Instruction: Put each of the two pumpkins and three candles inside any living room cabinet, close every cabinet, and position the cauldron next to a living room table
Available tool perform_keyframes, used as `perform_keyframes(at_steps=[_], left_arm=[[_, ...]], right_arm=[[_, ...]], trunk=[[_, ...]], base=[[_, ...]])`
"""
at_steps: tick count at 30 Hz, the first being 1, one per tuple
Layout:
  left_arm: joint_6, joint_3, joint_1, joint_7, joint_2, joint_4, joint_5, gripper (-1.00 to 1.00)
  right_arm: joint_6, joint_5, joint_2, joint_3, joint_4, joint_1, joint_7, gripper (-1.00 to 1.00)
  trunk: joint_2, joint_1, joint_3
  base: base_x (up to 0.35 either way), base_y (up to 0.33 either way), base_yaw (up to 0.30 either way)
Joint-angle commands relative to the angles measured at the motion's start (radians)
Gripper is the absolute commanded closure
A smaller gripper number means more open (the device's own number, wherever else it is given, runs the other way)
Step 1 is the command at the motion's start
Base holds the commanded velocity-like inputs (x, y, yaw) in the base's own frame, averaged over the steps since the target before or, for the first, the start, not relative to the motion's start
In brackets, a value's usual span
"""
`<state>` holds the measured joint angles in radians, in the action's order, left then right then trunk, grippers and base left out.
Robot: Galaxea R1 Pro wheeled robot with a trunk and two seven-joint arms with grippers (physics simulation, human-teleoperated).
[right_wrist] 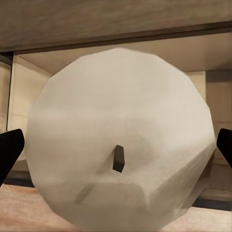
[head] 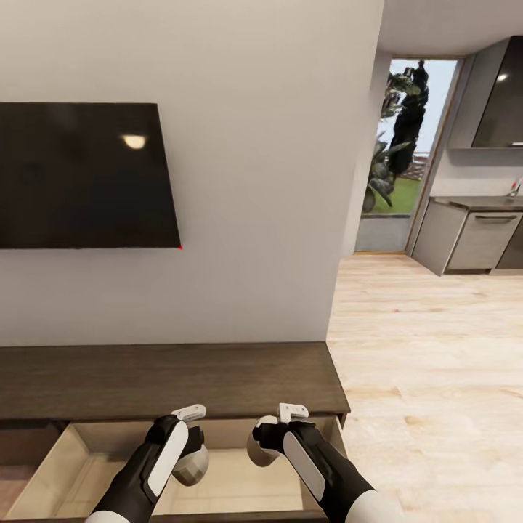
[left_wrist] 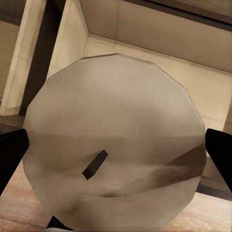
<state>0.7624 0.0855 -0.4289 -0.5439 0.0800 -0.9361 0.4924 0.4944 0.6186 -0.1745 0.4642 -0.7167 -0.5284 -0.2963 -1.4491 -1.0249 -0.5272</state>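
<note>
Both arms hang over the open drawer (head: pixel 87 457) of the dark-grained wooden cabinet (head: pixel 167 378), its inside smooth pale beige. The left gripper (head: pixel 190 444) clamps a stubby, faceted whitish candle (left_wrist: pixel 113 145) with a short dark wick; the right gripper (head: pixel 270 436) clamps another candle (right_wrist: pixel 121 145), equally waxy and matt.

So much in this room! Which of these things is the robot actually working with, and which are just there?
Working with:
left gripper holding a candle
right gripper holding a candle
cabinet, drawer open

Just there:
television
kitchen counter
plant outside
</note>
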Motion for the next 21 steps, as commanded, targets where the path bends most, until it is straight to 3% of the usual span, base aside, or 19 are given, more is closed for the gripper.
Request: perform_keyframes(at_steps=[1, 7, 13, 21], left_arm=[[0.001, 0.002, -0.001, -0.010, 0.000, -0.001, 0.010, 1.00], [-0.024, 0.002, -0.001, -0.011, -0.001, -0.001, 0.008, 1.00], [-0.040, 0.004, -0.001, -0.011, 0.000, -0.001, 0.007, 1.00], [-0.108, 0.031, -0.001, -0.052, 0.006, 0.000, -0.036, 1.00]], right_arm=[[0.002, 0.009, 0.000, 0.002, -0.001, -0.001, -0.009, 1.00], [-0.022, 0.008, 0.000, 0.006, 0.000, -0.001, -0.010, 1.00], [-0.047, 0.007, 0.000, 0.052, 0.003, -0.001, -0.018, 1.00], [-0.092, 0.006, 0.000, 0.085, 0.066, -0.001, -0.024, 1.00]], trunk=[[-0.008, -0.004, -0.004], [-0.050, -0.027, -0.023], [-0.092, -0.050, -0.042], [-0.148, -0.081, -0.067]], base=[[0.000, 0.000, 0.000], [0.000, 0.000, 0.000], [0.000, 0.000, 0.000], [0.000, 0.000, 0.000]])
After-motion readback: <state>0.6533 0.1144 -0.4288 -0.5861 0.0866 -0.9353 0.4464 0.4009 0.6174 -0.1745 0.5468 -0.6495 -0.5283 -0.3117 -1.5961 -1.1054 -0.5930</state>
